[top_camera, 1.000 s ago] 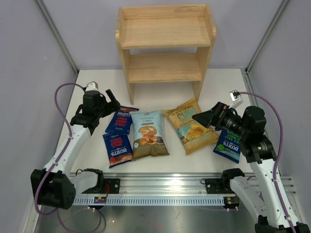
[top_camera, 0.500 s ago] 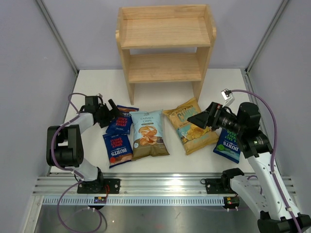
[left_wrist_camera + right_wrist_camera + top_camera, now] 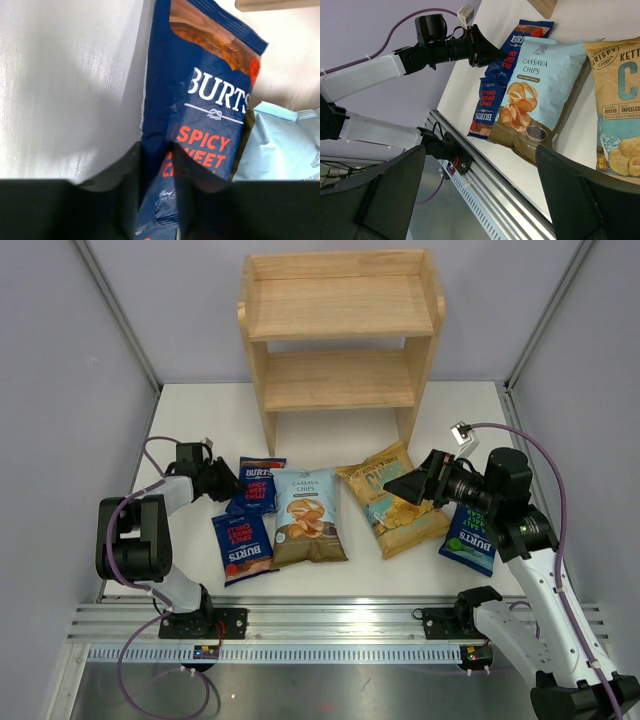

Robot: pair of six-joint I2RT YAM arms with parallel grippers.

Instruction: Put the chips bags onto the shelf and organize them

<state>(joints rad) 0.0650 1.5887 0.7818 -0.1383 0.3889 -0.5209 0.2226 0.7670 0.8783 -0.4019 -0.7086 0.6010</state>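
The wooden shelf (image 3: pixel 340 380) stands at the back of the table with both tiers bare. Five chips bags lie flat in front of it. My left gripper (image 3: pixel 228 483) lies low at the table, shut on the left edge of the upper dark blue Burts bag (image 3: pixel 260 485); the left wrist view shows that bag (image 3: pixel 210 115) pinched between my fingers (image 3: pixel 159 170). A second Burts bag (image 3: pixel 242 547), the Cassava bag (image 3: pixel 307 515) and the yellow bag (image 3: pixel 405 522) lie alongside. My right gripper (image 3: pixel 400 488) hovers open over the yellow bag, beside the green-marked Burts bag (image 3: pixel 470 540).
A metal rail (image 3: pixel 330 625) runs along the table's near edge under both arm bases. Grey walls close in the left and right sides. In the right wrist view, my left arm (image 3: pixel 385 70) reaches across above the Burts bags (image 3: pixel 487 107).
My left arm has dropped to the table and its jaws have closed on the upper Burts bag's left edge. My right gripper has drifted slightly left, still open.
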